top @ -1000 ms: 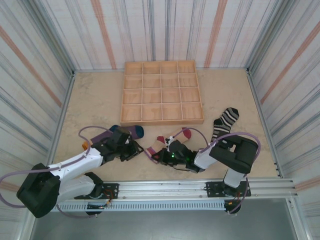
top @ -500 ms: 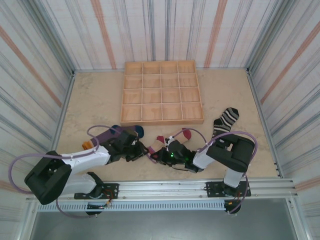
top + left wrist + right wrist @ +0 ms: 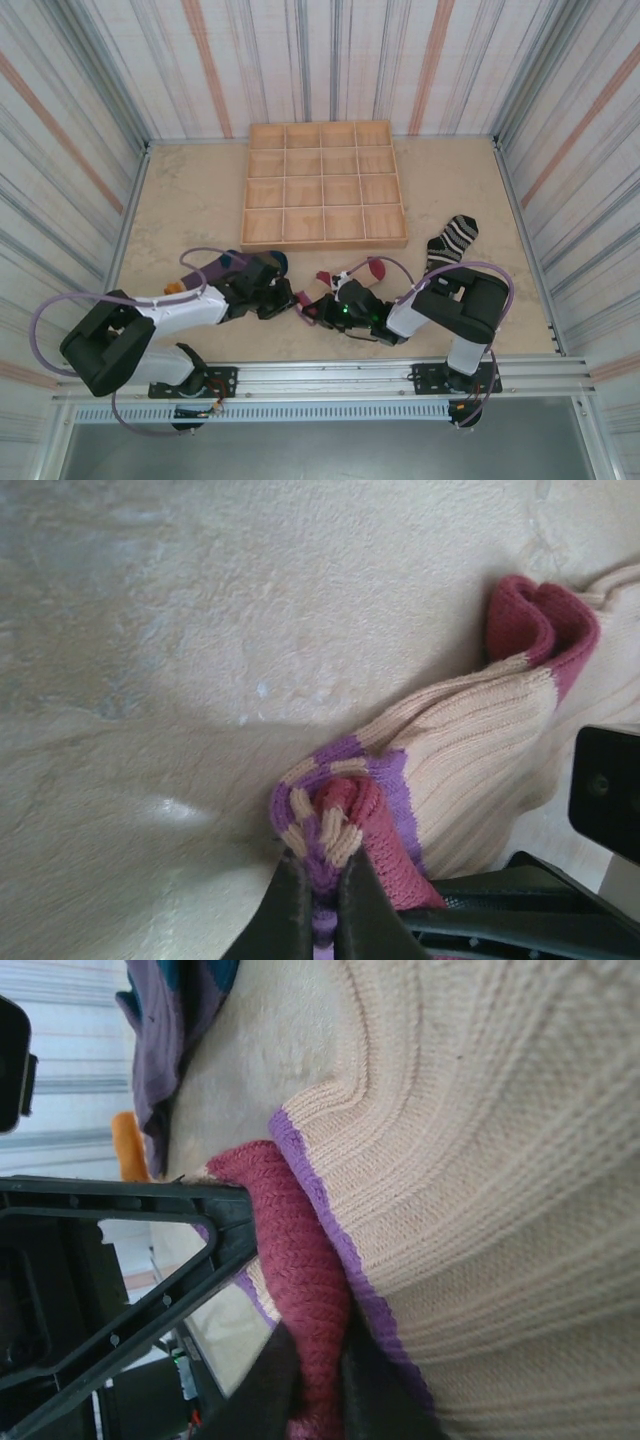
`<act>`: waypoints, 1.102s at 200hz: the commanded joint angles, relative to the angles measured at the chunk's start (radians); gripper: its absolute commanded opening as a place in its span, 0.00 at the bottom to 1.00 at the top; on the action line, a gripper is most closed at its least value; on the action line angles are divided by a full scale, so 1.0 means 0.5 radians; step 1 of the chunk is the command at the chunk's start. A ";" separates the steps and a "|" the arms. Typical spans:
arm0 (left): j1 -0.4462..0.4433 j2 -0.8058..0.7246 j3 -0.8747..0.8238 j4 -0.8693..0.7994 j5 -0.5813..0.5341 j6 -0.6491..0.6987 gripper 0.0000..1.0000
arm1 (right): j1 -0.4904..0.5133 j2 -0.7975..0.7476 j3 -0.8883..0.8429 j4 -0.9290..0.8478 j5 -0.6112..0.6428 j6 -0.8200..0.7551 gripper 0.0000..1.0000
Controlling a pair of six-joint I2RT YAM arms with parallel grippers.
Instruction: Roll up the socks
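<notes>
My left jaws are pinched tight and my right jaws are opening on the peach ribbed knit sock (image 3: 470, 770), at its dark-red end (image 3: 290, 1260).

Striped walls (image 3: 80, 120), beige tabletop (image 3: 190, 200) — wooden grid tray (image 3: 325, 243), even light

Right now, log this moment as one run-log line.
left gripper: shut on peach sock end | right gripper: opening on same end | purple sock, striped sock: unrolled on table
</notes>
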 commanded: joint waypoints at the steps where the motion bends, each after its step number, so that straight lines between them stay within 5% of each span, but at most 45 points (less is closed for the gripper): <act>1: 0.035 0.068 0.094 -0.303 -0.147 0.085 0.00 | -0.005 -0.055 -0.049 -0.463 0.048 -0.155 0.27; 61: 0.211 -0.074 0.264 -0.886 -0.081 0.347 0.00 | 0.126 -0.709 0.305 -1.584 0.346 -0.935 0.51; 101: 0.229 -0.229 0.206 -1.074 -0.004 0.346 0.00 | 0.351 -0.693 0.645 -2.096 0.781 -1.482 0.62; 159: 0.238 -0.310 0.168 -1.147 0.024 0.333 0.00 | 0.914 -0.250 0.950 -1.888 1.504 -2.154 0.60; 220: 0.260 -0.270 0.199 -1.165 0.120 0.378 0.00 | 1.174 0.261 1.175 -1.767 2.019 -2.366 0.58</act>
